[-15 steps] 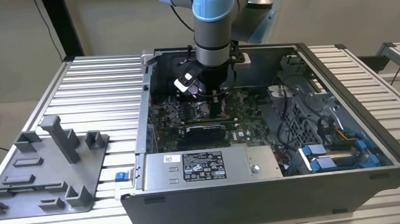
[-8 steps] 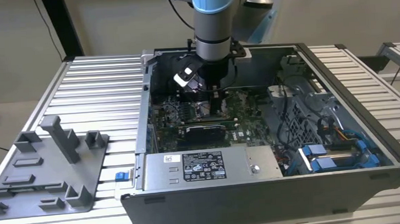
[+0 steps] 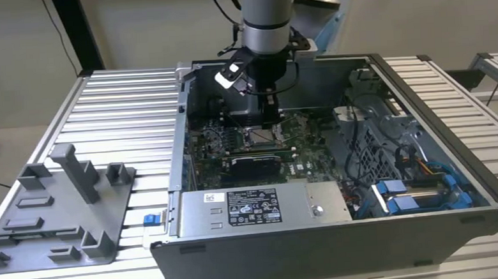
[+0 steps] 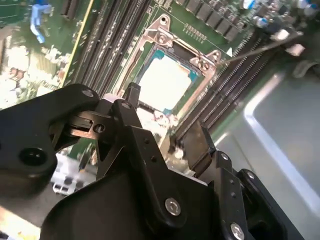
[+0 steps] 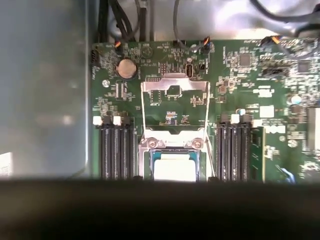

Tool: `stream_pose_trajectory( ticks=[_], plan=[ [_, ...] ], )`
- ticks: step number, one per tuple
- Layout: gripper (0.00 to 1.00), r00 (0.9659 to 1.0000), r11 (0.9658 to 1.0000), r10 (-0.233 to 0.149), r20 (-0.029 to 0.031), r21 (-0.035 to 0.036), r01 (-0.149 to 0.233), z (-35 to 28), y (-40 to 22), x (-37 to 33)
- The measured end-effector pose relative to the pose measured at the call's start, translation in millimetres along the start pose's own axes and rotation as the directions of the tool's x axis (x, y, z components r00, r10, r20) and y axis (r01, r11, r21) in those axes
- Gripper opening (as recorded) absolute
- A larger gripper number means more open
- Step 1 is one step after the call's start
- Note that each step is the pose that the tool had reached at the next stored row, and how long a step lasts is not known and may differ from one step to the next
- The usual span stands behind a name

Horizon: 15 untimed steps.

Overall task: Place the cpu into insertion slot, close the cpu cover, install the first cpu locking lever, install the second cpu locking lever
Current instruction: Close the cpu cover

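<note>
Two banks black memory slots [image 5: 116, 152] flank cpu [image 5: 174, 167] seated in insertion slot [image 5: 172, 144]; cpu cover [image 5: 145, 107] flipped open; claw [image 4: 162, 114] spread wide, empty, just above.

Bright, even light; glare whitens the cpu [image 4: 165, 81].

One cpu [image 5: 174, 167], one cpu cover [image 5: 172, 79], one coin battery [image 5: 126, 68], two memory-slot banks [image 5: 116, 150].

Ribbed metal table [image 3: 119, 101] against plain beige wall [image 3: 140, 24].
</note>
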State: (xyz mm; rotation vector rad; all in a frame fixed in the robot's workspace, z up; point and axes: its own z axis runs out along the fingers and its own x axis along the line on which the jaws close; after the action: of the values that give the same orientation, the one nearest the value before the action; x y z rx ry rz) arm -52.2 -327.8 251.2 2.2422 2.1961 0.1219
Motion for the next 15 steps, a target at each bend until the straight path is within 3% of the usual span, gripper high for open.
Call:
stream_pose_trajectory(
  ticks=[2, 7, 8, 15],
  plan=[
    [1.0, 1.0, 1.0, 0.0, 0.0, 0.0, 0.0, -5.9, 0.4, 0.3],
    [1.0, 1.0, 1.0, 0.0, 0.0, 0.0001, 0.0, -6.2, 0.4, 0.4],
    [0.0, 1.0, 1.0, 0.0, -0.0001, 0.0, 0.0, -6.2, 0.4, 0.4],
    [0.0, 1.0, 1.0, 0.0, -0.0001, 0.0, 0.0, -6.4, 0.4, 0.4]
  ],
)
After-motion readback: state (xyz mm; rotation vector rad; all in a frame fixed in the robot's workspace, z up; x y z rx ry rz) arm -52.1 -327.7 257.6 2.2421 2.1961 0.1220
